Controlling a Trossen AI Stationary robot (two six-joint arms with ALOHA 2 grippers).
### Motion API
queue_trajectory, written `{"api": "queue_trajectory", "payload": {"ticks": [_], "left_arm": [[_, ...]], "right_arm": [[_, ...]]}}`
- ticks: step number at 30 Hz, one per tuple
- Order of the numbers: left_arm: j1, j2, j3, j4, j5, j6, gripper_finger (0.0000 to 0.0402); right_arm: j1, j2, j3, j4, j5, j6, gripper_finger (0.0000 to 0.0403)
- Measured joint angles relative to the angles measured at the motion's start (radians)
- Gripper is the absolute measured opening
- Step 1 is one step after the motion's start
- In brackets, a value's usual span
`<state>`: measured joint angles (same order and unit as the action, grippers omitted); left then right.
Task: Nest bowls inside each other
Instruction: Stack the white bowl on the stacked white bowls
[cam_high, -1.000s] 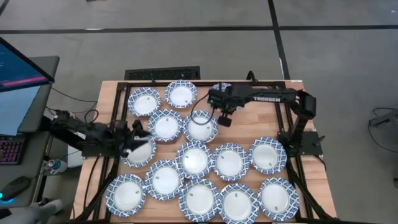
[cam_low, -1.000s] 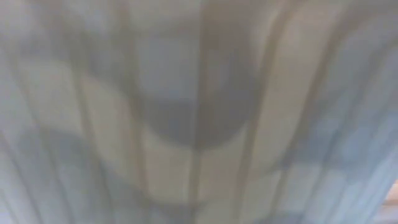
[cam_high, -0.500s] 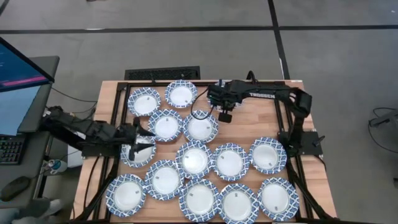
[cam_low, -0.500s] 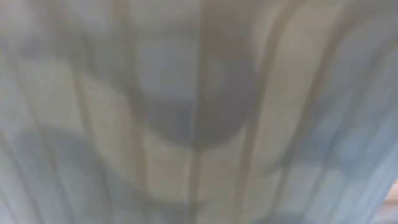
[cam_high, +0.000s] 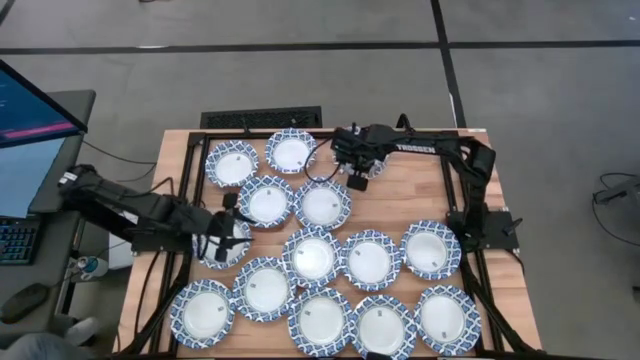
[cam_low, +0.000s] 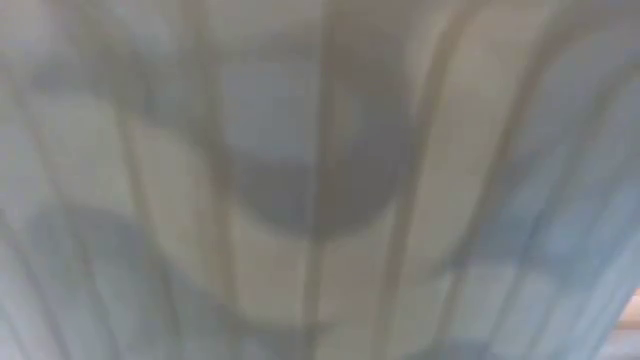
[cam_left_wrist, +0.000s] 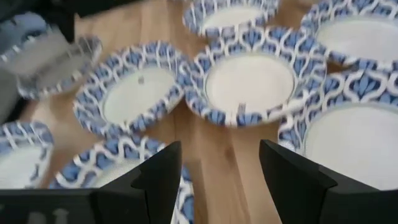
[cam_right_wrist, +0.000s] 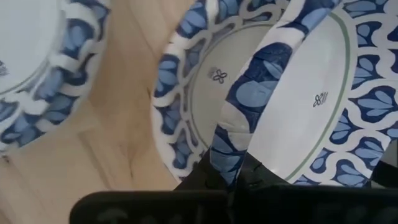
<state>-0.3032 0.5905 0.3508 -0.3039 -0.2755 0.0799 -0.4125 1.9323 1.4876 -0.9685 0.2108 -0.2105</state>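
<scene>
Many small round bowls (cam_high: 312, 255) with blue-and-white lattice rims lie open side up across the wooden table, rims touching or overlapping. My right gripper (cam_high: 353, 160) is near the far edge, shut on one tilted bowl (cam_right_wrist: 311, 106) held over another bowl (cam_right_wrist: 208, 81). My left gripper (cam_high: 226, 232) hovers open above a bowl (cam_high: 222, 250) at the table's left. In the left wrist view its fingers (cam_left_wrist: 160, 177) stand apart over bare wood, with bowls (cam_left_wrist: 249, 81) ahead. The low view shows only a blurred pale surface. My right gripper pinches the tilted bowl by its patterned rim (cam_right_wrist: 231, 146) between the two fingers. The bowl stands steeply tilted with its white inside showing. Whether its lower edge rests on the bowl beneath, I cannot tell.
A black metal frame (cam_high: 190, 150) runs along the table's left, far and right sides. A monitor (cam_high: 30, 120) and keyboard stand off the left edge. Bare wood (cam_high: 410, 195) lies right of the right gripper, below the arm.
My right gripper has carried its bowl a little toward the far edge. My left gripper has shifted slightly toward the near-right and now sits over the bowl at the left, lower than before.
</scene>
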Motion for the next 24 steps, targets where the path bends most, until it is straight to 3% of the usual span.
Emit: {"api": "queue_trajectory", "payload": {"ticks": [6,12,16,24], "left_arm": [[0.101,-0.003,0.000,0.003,0.014,0.054,0.0208],[0.209,0.000,0.041,0.006,0.118,0.122,0.0208],[0.280,0.001,0.065,0.028,0.094,0.201,0.0208],[0.431,0.014,0.065,0.064,0.085,0.230,0.0208]], "right_arm": [[0.007,0.039,-0.001,0.018,-0.037,0.021,0.0006],[0.016,0.075,-0.002,0.029,-0.048,0.046,0.0010],[0.011,0.084,0.009,0.017,-0.047,0.029,0.0015],[0.026,0.083,0.081,-0.024,-0.053,0.088,0.0085]]}}
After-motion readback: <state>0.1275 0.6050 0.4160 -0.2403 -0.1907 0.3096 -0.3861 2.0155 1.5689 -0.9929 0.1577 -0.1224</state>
